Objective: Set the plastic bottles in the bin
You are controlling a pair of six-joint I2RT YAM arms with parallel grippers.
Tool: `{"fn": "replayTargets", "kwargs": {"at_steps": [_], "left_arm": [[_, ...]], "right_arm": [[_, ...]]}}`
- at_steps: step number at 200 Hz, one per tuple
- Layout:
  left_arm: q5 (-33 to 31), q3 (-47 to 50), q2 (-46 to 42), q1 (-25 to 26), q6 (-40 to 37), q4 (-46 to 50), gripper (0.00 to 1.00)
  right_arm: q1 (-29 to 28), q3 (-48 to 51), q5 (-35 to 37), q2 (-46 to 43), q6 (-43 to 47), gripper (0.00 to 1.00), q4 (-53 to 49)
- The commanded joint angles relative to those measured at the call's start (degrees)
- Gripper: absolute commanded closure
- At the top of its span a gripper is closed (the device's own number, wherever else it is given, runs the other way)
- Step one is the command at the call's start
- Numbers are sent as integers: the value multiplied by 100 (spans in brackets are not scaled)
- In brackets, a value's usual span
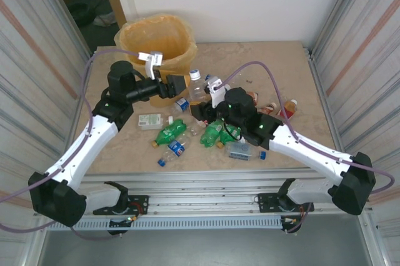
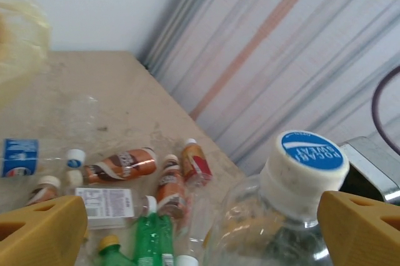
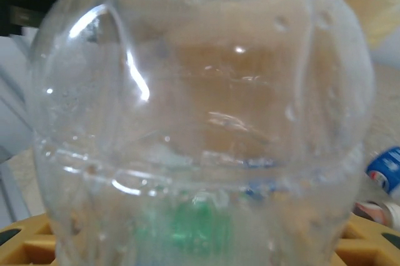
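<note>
A clear plastic bottle [image 1: 197, 91] with a white, blue-topped cap [image 2: 304, 167] is held upright in the air above mid table. My right gripper [image 1: 201, 111] is shut on its lower body, and the bottle [image 3: 200, 122] sits right against the right wrist camera, between the yellow fingers [image 3: 25, 244]. My left gripper [image 2: 203, 231] is open, its yellow fingers [image 2: 40, 231] wide on either side of the bottle's neck, which is nearer the right finger. The yellow-orange bin [image 1: 156, 41] with its bag liner stands just behind the left gripper [image 1: 180, 85]. Green bottles [image 1: 170, 133] and blue-labelled bottles [image 1: 175, 149] lie on the table.
Brown-orange bottles [image 2: 122, 165] and a red-white one [image 2: 195, 161] lie towards the right wall. A clear bottle with a white label [image 1: 153, 120] lies left of the green ones. Corrugated panels [image 1: 362, 47] close both sides. The table's back right is bare.
</note>
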State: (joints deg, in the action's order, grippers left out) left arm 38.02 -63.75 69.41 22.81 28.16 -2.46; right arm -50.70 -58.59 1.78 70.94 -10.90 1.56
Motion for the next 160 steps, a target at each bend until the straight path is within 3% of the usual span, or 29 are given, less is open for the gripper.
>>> {"fn": "replayTargets", "kwargs": {"at_steps": [1,59,97,122,160], "left_arm": [[355,-328,63,179,16,-318,6],[416,-428,241,274,91,-431,25],[416,-437,255,277,84,-398,59],[404,-459,259,278,17,-299,74],[311,-477,261,277,-93,-151,94]], "right_arm": [[-37,-269,-387,118,333,59,309],[-73,-394,-484,284,369,58,287],[-72,-456,-399,320,360,58,300],[-73,-500,-372,373,348,57,292],[-72,-522,-231,410,308,46,275]]}}
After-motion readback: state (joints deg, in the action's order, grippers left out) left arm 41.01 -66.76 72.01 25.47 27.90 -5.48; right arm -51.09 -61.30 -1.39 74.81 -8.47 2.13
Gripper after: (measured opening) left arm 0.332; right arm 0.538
